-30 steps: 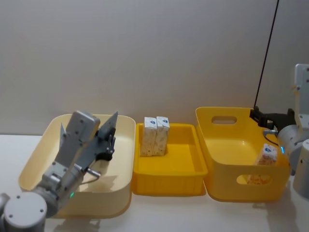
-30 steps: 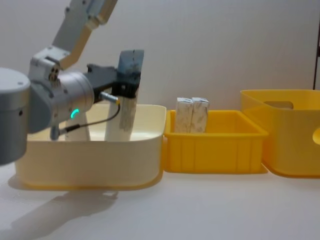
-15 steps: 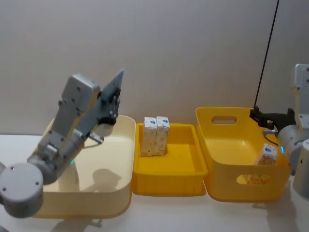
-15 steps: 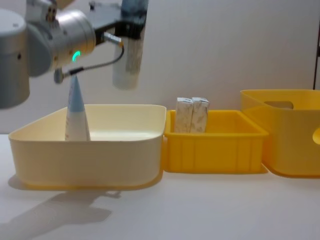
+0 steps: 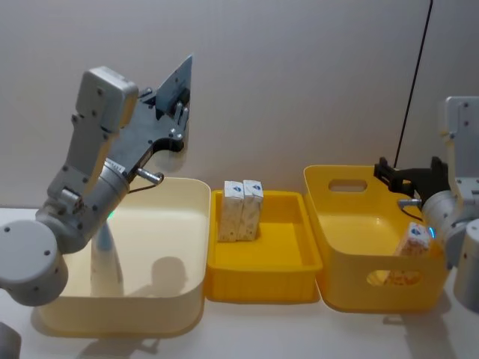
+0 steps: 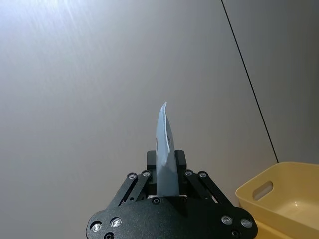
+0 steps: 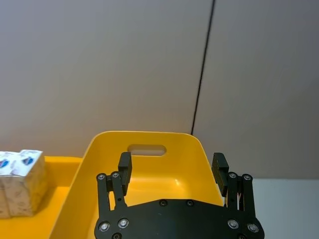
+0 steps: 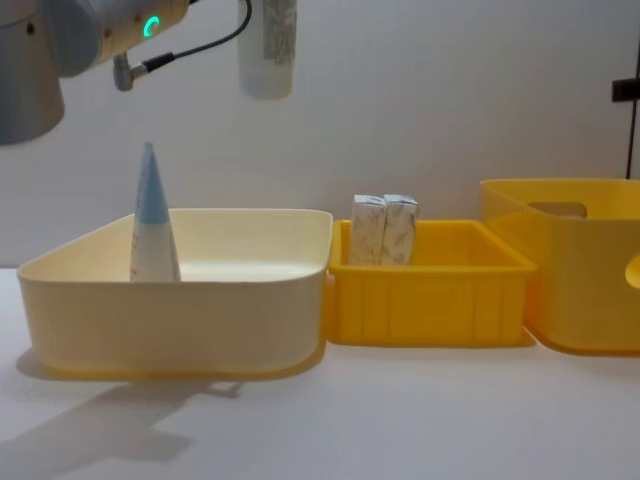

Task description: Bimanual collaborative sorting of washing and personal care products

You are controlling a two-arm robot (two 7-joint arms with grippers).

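- The left gripper [image 5: 174, 118] is shut tight on a pale-blue tube [image 5: 182, 76]. In the left wrist view its fingers pinch the tube's flat sides, with the crimped end pointing away from the wrist.
- A second ago this gripper was low inside the cream bin [image 8: 180, 320] with the tube between its fingers. Now it is high above the rim, and the chest view shows the tube's whitish base hanging well clear of the bin.
- So the pick has succeeded and the lift is done. I judge the carry comes next, though nothing yet shows which bin it is heading for.
- A second tube [image 8: 152, 215] stands upright in the cream bin, tip up, apart from the lifted one.
- Two white packs [image 5: 241, 209] stand side by side at the back of the middle yellow tray [image 5: 262, 288], unmoved.
- The right gripper [image 7: 172, 168] hangs over the large yellow bin [image 5: 352, 292], jaws wide and empty. It has barely shifted.
- Another pack [image 5: 413, 241] leans in that bin just beside the right arm; it is partly hidden, so I can't say how it rests.
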